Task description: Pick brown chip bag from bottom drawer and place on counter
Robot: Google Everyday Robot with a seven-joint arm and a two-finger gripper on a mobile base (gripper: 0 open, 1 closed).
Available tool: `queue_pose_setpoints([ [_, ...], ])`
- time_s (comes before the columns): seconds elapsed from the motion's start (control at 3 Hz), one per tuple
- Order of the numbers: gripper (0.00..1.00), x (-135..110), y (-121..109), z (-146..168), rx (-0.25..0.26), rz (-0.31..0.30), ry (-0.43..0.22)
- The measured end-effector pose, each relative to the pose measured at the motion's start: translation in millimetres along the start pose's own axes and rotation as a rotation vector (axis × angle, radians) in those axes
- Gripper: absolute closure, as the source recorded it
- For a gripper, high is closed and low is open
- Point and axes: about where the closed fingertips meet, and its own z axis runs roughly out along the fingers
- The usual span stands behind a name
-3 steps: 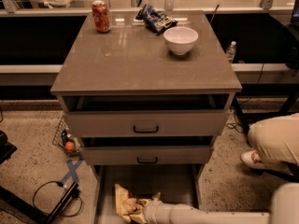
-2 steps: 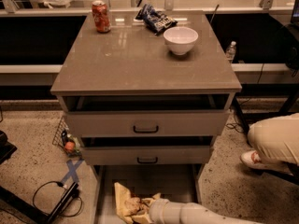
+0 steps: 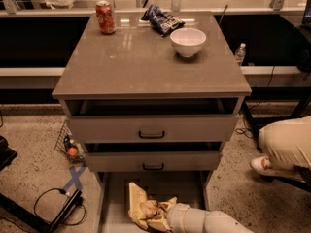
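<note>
The brown chip bag (image 3: 142,204) is in the bottom drawer (image 3: 112,198), which is pulled out. It is left of the drawer's middle, towards the front. Its long axis runs on a slant: one tan end points to the back left of the drawer, and the other end lies nearer the front, by the arm. The bag's middle is crumpled and bunched up.

The gripper (image 3: 158,212) is down in the drawer, right against the crumpled part of the bag. It is not possible to tell whether it is clamped on the bag or only pressed to it. The arm (image 3: 204,221) comes in low from the bottom right, lying nearly flat, with its pale round wrist section just behind the bag.

Above, the two upper drawers stand slightly ajar, each with a black handle (image 3: 151,134). The counter (image 3: 141,64) bears a red can (image 3: 105,17) at the back left, a dark blue snack bag (image 3: 162,19) at the back middle, and a white bowl (image 3: 188,41) just beside that bag. To the right of the cabinet a person's leg (image 3: 286,142) and shoe (image 3: 264,166) show.
</note>
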Motion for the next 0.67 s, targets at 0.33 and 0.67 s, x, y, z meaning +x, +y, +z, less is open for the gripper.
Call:
queue_pose_setpoints([
  [0.33, 1.00, -41.7, 2.4, -12.8, 0.003, 0.010, -0.004],
  [0.67, 1.00, -154.8, 13.2, -40.8, 0.001, 0.047, 0.001],
])
